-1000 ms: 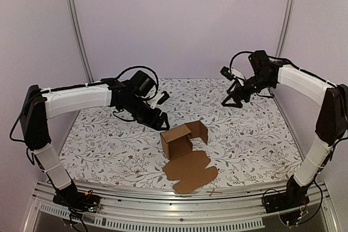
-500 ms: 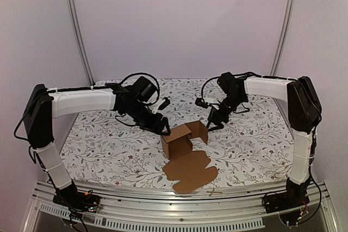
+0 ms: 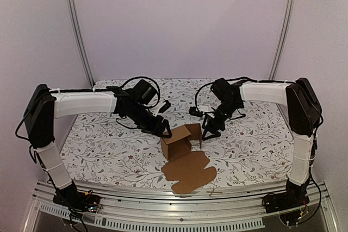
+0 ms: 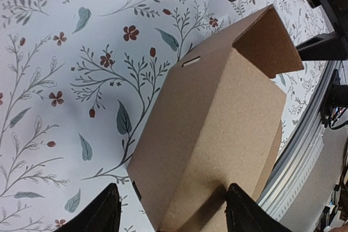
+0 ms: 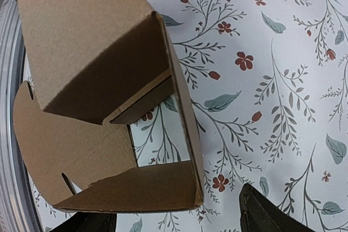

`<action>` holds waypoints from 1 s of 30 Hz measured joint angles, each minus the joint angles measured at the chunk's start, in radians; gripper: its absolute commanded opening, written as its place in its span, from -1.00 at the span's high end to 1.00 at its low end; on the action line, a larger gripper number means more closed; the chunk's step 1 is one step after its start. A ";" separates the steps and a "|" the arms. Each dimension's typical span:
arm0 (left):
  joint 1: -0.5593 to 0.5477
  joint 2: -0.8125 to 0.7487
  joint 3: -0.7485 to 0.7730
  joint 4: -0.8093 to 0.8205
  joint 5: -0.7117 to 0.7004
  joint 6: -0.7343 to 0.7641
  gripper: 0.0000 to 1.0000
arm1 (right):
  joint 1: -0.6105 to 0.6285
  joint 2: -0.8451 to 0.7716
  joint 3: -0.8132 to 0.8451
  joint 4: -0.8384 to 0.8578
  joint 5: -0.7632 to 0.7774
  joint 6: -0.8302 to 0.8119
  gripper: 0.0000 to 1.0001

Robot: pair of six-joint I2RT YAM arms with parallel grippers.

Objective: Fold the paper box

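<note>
Left pincer [image 4: 171,202] released, jaws part open and straddling the near corner of the paper box [image 4: 217,123]; contact can't be confirmed from the wrist view. Right pincer [image 5: 174,222] also released, nothing gripped, fingers either side of the open-ended upright wall. Box sits mid-desk [image 3: 109,145], directly between the two pincers: left one at its left side, right one at its right side, both about equally close. Raised walls are at the far end and the flat panel [image 3: 190,169] lies unfolded toward the arm bases, so the long axis runs far-to-near. Judgement: next fold depends on squeezing the walls inward from both sides. Cardboard is plain brown, no print, labels or brand readable
</note>
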 measured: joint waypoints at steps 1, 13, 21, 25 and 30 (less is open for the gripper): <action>0.000 0.000 -0.002 0.003 0.003 -0.002 -0.31 | 0.003 -0.003 0.000 0.004 -0.001 0.000 -0.52; 0.000 0.000 -0.034 0.052 0.039 -0.015 -0.30 | 0.051 -0.046 -0.013 0.064 -0.013 0.013 -0.53; 0.024 0.000 -0.042 0.071 0.060 -0.015 -0.30 | 0.098 -0.046 -0.020 0.084 -0.002 0.013 -0.56; 0.042 0.000 -0.053 0.090 0.086 -0.021 -0.29 | 0.106 -0.046 -0.021 0.089 -0.002 0.013 -0.57; 0.053 0.000 -0.062 0.108 0.106 -0.030 -0.26 | 0.106 -0.046 -0.023 0.087 -0.003 0.005 -0.70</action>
